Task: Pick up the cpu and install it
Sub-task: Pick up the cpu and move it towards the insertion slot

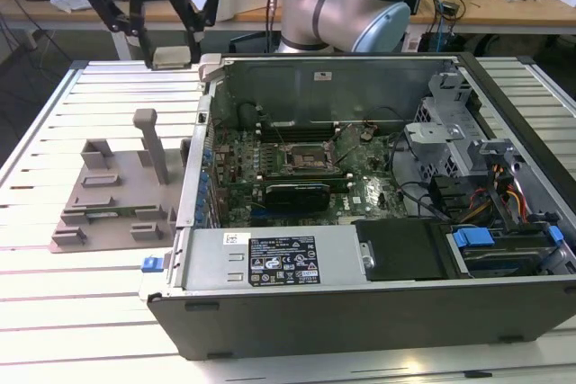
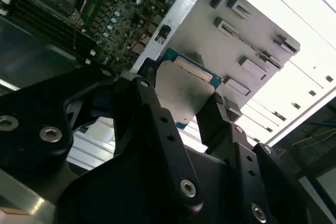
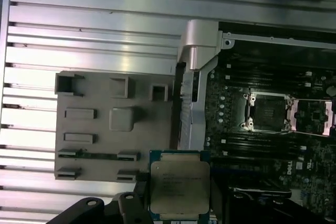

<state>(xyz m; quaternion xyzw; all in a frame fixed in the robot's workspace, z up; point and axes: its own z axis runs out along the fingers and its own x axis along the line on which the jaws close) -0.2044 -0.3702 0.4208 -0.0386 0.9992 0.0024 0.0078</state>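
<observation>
Pincer [image 2: 182,100]: you have it closed on the cpu [image 2: 185,85], one finger on each of two opposite edges.
Cpu place: lifted off the table [image 1: 81,312], near the computer case [image 1: 360,312] wall, beside the grey fixture plate [image 3: 105,129].
Socket [image 3: 268,111]: open, well apart from the chip.
Your care: carry the chip level and square to the socket; a tilt would likely spoil the seating.

A grey fixture plate [image 1: 121,193] lies beside the open computer case [image 1: 360,317].
</observation>
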